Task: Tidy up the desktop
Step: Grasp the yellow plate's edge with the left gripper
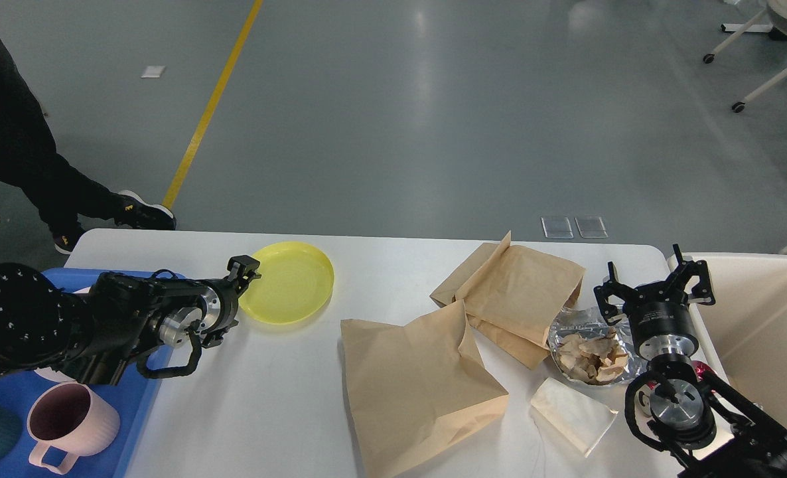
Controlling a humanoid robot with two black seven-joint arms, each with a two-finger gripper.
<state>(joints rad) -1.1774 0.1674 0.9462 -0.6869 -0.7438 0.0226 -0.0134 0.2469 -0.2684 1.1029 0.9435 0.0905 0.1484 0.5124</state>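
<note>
Head view: left pincer [243, 275] at the yellow plate's [290, 282] rim, jaws' state I cannot tell; right pincer [654, 285] spread wide over the foil bowl [589, 348]. The desk [287, 398] lies cluttered; likely next, grip the plate.

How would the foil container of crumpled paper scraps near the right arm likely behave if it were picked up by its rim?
The foil container looks thin and wrinkled, so its rim would probably buckle under a pinch. It likely weighs little, holding only crumpled paper scraps. Those scraps sit loose and heaped, so tilting might spill them onto the desktop.
</note>
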